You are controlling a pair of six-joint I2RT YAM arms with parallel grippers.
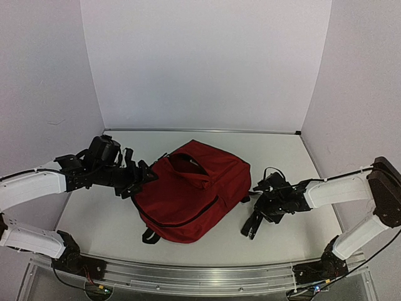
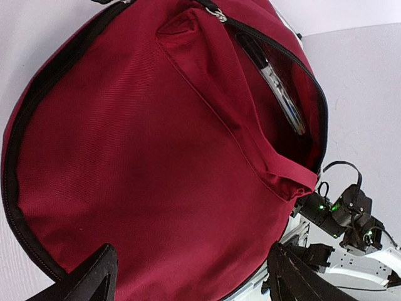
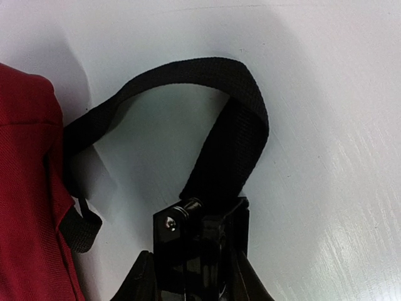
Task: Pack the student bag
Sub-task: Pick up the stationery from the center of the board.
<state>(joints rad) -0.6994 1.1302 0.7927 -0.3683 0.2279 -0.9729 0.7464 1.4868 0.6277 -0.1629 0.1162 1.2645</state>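
Note:
The student bag (image 1: pixel 191 194), dark red with black zippers, lies flat in the middle of the table. Its front pocket (image 2: pixel 276 81) gapes open, and a pen (image 2: pixel 283 95) with a black cap lies inside. My left gripper (image 1: pixel 141 179) is at the bag's left edge, open, its fingers (image 2: pixel 94 279) spread over the red fabric without pinching it. My right gripper (image 1: pixel 257 216) is low at the bag's right side. There a black strap (image 3: pixel 238 119) loops over the table, and the jaws are shut on a separate black stapler-like object.
White walls close in the table at the back and on both sides. A metal rail (image 1: pixel 200 276) runs along the near edge between the arm bases. A second short black strap (image 1: pixel 149 236) sticks out at the bag's near left corner.

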